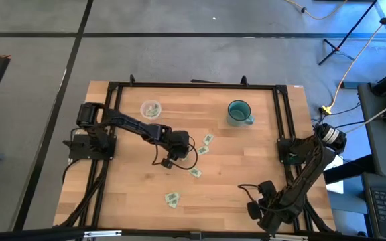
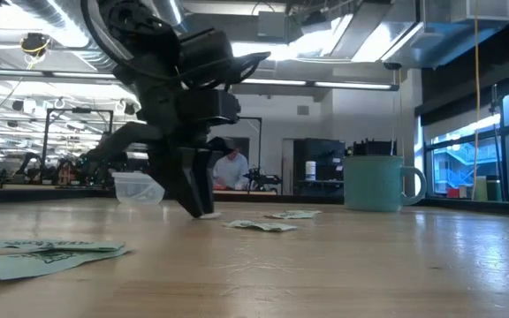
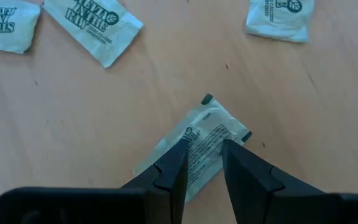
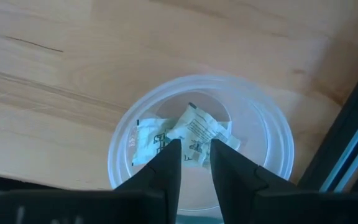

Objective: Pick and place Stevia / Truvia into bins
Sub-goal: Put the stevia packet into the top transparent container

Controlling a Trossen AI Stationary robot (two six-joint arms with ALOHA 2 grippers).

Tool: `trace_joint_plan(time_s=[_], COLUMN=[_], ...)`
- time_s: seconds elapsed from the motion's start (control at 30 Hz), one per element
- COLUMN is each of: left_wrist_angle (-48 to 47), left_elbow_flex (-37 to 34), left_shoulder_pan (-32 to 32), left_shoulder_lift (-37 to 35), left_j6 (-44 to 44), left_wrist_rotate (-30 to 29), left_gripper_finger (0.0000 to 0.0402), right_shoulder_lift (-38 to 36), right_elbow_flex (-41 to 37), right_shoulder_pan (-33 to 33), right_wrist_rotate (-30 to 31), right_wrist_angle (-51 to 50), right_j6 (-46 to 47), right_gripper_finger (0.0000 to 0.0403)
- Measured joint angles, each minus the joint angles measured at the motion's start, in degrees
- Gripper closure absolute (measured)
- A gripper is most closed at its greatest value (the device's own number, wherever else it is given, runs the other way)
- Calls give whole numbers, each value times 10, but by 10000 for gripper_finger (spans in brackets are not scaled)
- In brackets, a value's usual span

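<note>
Directly under my left claw (image 3: 202,163) lies one sachet (image 3: 197,140), flat on the table (image 1: 246,161) near its middle. Its long axis runs on a slant across the line of my fingers (image 3: 171,168), not square to them. Both tips straddle the near half of the packet, one on each side of its printed face, with a narrow gap between them. They look to be touching or just above the paper, but nothing is lifted yet; I judge the grip not made.

Three more sachets lie further off in the wrist view, well apart from this one. From above, others lie scattered nearby (image 1: 208,139), with two overlapping toward the front edge.

Left cup (image 1: 151,108) stands behind my left claw, toward the far left of the table; it is the nearer bin for this arm. Mug (image 1: 238,112) stands far right of it.

Right claw (image 4: 195,158) hangs over the second cup (image 4: 197,93) at the front right, fingers narrowly parted, holding nothing. That cup already has sachets (image 4: 191,127) in it.
</note>
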Motion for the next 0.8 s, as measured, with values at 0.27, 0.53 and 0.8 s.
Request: trace_joint_plan(time_s=[0.27,0.53,0.8], left_wrist_angle=[1,-1,-81], left_elbow_flex=[0,0,-3], left_shoulder_pan=[0,0,14], left_shoulder_lift=[2,2,-82], left_j6=[0,4,17], left_wrist_rotate=[-2,-6,-12], left_gripper_finger=[367,396,398], right_shoulder_lift=[0,0,0], right_elbow_flex=[0,0,0], right_shoulder_pan=[0,0,0], right_wrist_rotate=[0,0,0], right_wrist_angle=[-6,-6,-6], right_j6=[-12,-12,-12], right_gripper_finger=[313,313,313])
